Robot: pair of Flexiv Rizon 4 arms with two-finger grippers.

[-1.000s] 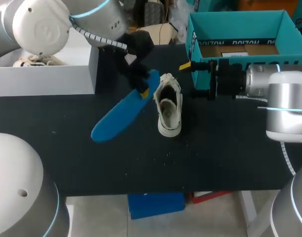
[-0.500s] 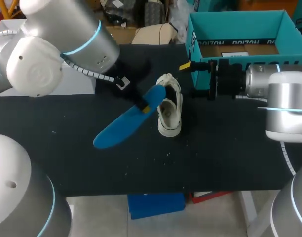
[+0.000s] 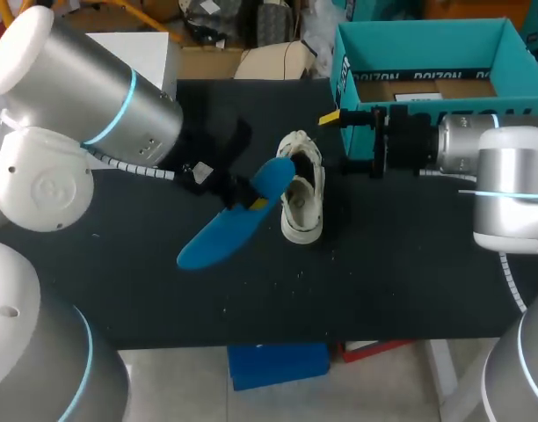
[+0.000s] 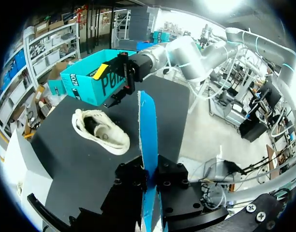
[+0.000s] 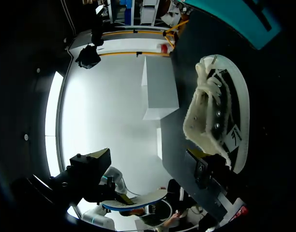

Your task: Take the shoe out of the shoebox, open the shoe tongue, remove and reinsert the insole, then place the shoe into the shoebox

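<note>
A white shoe (image 3: 302,186) lies on the black table, its opening facing up. My left gripper (image 3: 250,195) is shut on a blue insole (image 3: 223,225), which hangs slanted just left of the shoe, its upper end at the shoe's collar. In the left wrist view the insole (image 4: 148,126) stands on edge between the fingers of that gripper (image 4: 149,180), with the shoe (image 4: 100,133) beyond it. My right gripper (image 3: 350,141) stands open right of the shoe, in front of the teal shoebox (image 3: 425,60). The right wrist view has the shoe (image 5: 216,121) ahead of the open gripper (image 5: 150,169).
A white box (image 3: 144,42) stands at the back left, partly behind my left arm. The shoebox (image 4: 92,77) sits at the table's back right corner. The table's front half (image 3: 383,272) is bare black surface.
My left arm has swung down and lower over the table. The insole in its grip has shifted slightly right and towards the front, its upper end now at the shoe's collar. The right arm has not moved.
</note>
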